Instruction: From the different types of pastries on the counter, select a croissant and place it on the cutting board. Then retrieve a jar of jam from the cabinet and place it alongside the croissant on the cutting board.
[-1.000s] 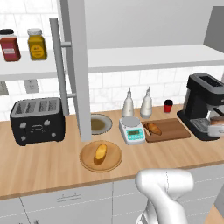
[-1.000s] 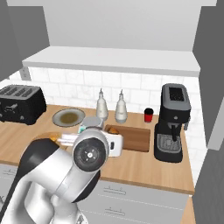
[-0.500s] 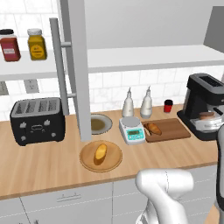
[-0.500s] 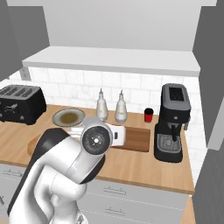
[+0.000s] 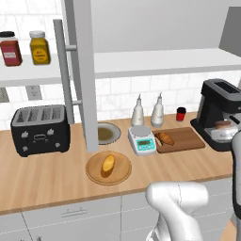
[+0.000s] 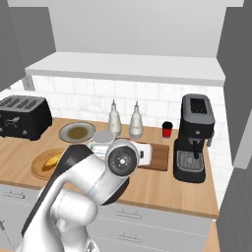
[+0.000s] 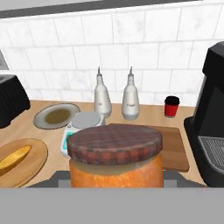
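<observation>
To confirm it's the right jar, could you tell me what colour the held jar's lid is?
Dark brown with a faint checked pattern; the jar of jam below is orange. Hand view shows it best.

The arm (image 6: 93, 182) is the one thing that differs. In the right base view its round wrist joint stands further right and higher than a second ago, now in front of the near left end of the board (image 6: 158, 156), and its white upper link rises steeper from the lower left. It hides only the lower front of the scale (image 6: 101, 140). In the left base view a strip of the arm (image 5: 235, 174) reaches up the right edge as far as the coffee machine (image 5: 220, 113); a second ago that edge was bare, and half a second ago the strip was shorter.
</observation>
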Controlling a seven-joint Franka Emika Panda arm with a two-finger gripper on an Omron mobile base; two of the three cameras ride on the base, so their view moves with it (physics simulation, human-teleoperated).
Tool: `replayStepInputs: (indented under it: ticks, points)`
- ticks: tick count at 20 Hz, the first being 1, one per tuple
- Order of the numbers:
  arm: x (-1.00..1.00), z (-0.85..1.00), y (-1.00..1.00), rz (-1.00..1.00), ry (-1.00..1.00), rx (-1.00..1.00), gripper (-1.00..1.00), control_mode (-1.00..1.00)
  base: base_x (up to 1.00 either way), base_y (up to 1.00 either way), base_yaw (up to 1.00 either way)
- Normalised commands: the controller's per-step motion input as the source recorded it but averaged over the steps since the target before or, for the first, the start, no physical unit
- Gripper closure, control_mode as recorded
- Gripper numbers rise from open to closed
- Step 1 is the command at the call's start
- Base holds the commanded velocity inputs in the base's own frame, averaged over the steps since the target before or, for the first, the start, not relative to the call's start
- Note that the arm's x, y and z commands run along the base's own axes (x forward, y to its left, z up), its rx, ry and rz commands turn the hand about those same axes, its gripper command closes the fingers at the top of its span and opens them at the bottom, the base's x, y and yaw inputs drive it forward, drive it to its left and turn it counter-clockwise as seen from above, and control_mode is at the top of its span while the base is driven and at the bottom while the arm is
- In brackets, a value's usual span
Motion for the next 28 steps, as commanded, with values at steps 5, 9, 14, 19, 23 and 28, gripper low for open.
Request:
replayStepInputs:
  ticks: [5, 9, 14, 19, 23, 28]
  points:
    - [0.26, -0.18, -0.18, -0.05, 0.06, 0.00, 1.00, -1.00, 0.00, 0.00, 0.00]
    - [0.13, -0.20, -0.07, -0.07, 0.04, 0.00, 1.00, -1.00, 0.00, 0.00, 0.00]
    - [0.19, -0.10, -0.01, -0.08, 0.00, -0.01, 1.00, -1.00, 0.00, 0.00, 0.00]
    - [0.30, -0.36, 0.00, -0.08, 0.00, -0.02, 1.00, -1.00, 0.00, 0.00, 0.00]
    - [0.42, -0.22, -0.03, -0.08, 0.00, 0.00, 1.00, -1.00, 0.00, 0.00, 0.00]
    - [0.43, -0.12, -0.01, -0.09, 0.02, 0.00, 1.00, -1.00, 0.00, 0.00, 0.00]
